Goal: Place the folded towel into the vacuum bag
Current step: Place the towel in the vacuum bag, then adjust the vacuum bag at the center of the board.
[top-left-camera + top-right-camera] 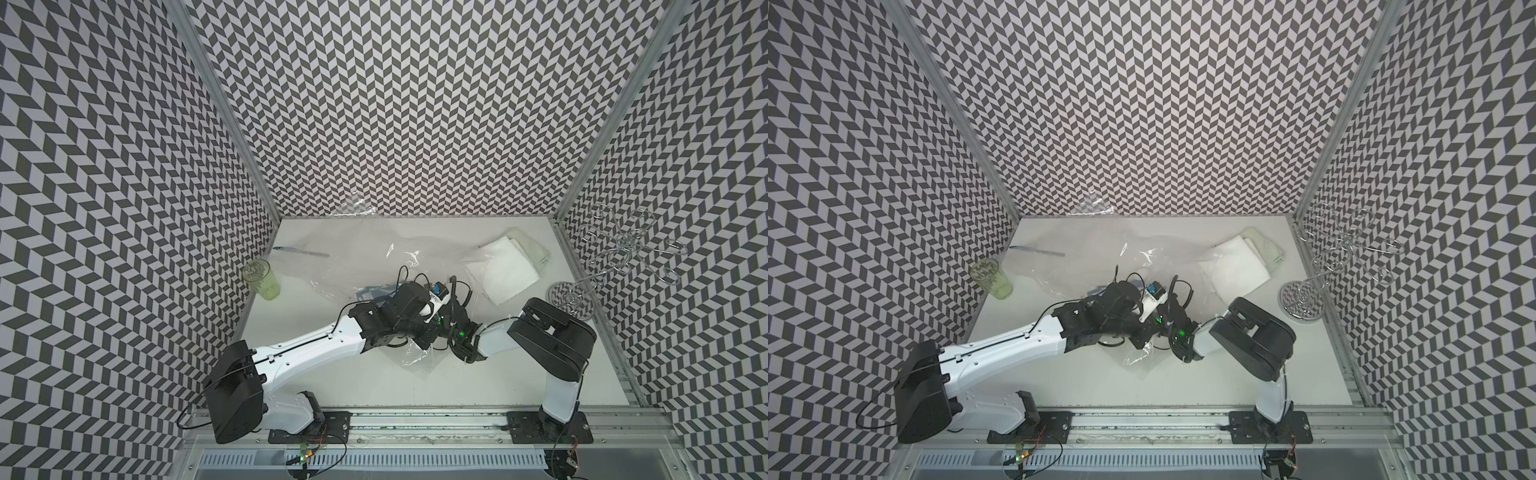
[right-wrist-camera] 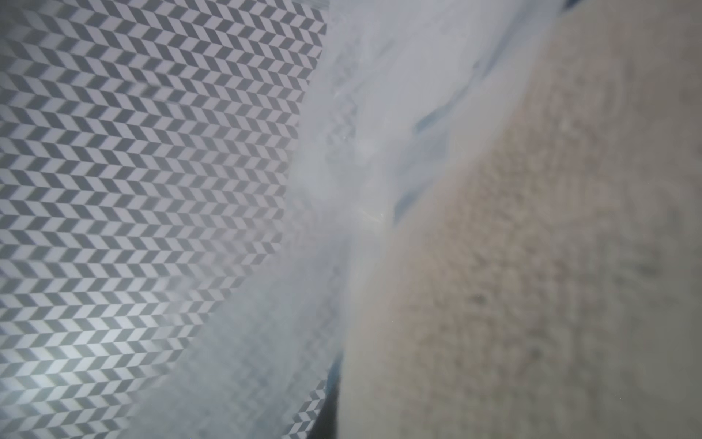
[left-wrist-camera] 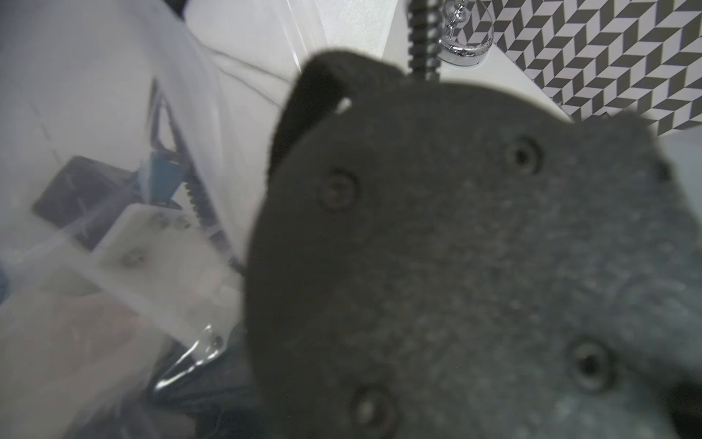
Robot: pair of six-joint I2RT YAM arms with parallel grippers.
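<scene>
The clear, crinkly vacuum bag (image 1: pixel 365 249) (image 1: pixel 1100 253) lies spread over the middle of the table, and one corner (image 1: pixel 415 353) sticks out under the arms. The folded white towel (image 1: pixel 505 270) (image 1: pixel 1237 268) rests at the back right, outside the bag. Both arms meet over the bag's near part: the left wrist (image 1: pixel 405 307) and the right wrist (image 1: pixel 463 338). Their fingertips are hidden in both top views. In the left wrist view, bag film (image 3: pixel 114 114) rises close by and a white strip (image 3: pixel 152 300) runs toward my shut jaws; the right arm's dark body (image 3: pixel 475 266) blocks the rest. The right wrist view shows blurred film (image 2: pixel 342 190) between the patterned wall and a pale, fuzzy surface.
A green tumbler (image 1: pixel 262 279) stands at the left wall. A pen (image 1: pixel 301 251) lies at the back left by the bag. A chrome wire stand (image 1: pixel 573 297) sits at the right wall beside the towel. The two wrists are crowded together.
</scene>
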